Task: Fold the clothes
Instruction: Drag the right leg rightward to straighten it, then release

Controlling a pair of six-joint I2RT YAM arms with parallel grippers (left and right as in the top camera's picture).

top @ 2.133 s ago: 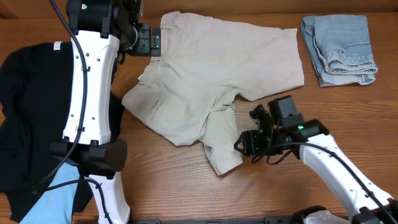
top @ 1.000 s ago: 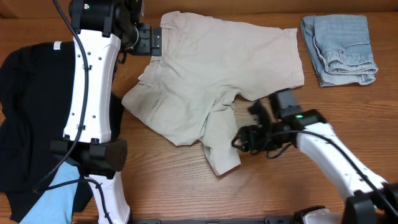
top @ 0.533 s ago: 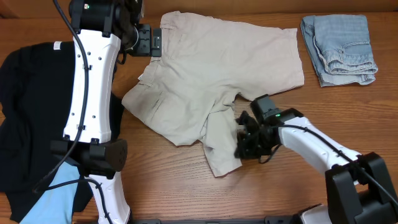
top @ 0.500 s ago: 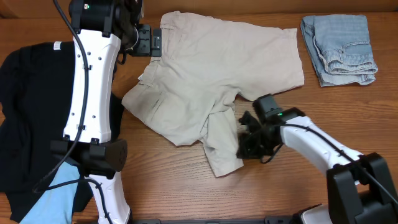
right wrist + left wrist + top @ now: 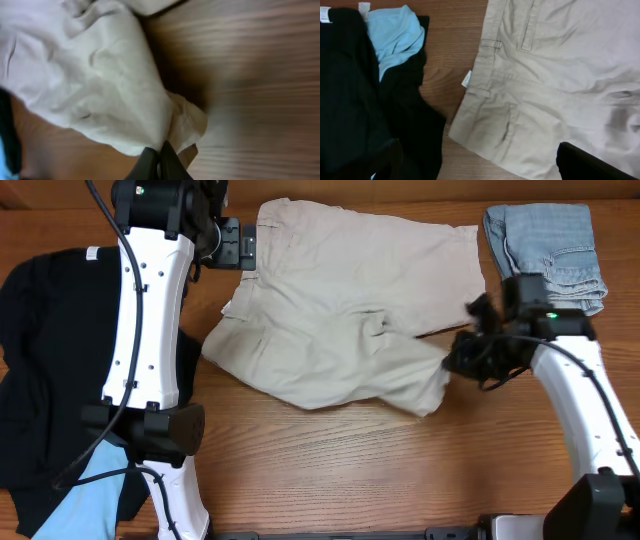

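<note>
- Pinching a bunched corner of the khaki shorts [image 5: 350,310], the right end effector [image 5: 462,362] is clamped narrow on the beige leg hem. The wrist view shows cloth gathered right at its tips.
- That grip holds the leg out to the right, probably to spread the crumpled leg flat so a clean fold is possible.
- The shorts lie across the middle of the desk [image 5: 330,470], waistband at the far left, one leg reaching toward the right arm.
- The left end effector [image 5: 243,246] hovers wide apart over the waistband corner, gripping nothing. It looks placed to anchor or take that end next.
- The black garment [image 5: 50,360] and the light-blue shirt [image 5: 95,480] are heaped at the left edge, apparently awaiting their turn.
- The pale denim shorts [image 5: 545,260] sit folded at the far right, just beyond the right arm.
</note>
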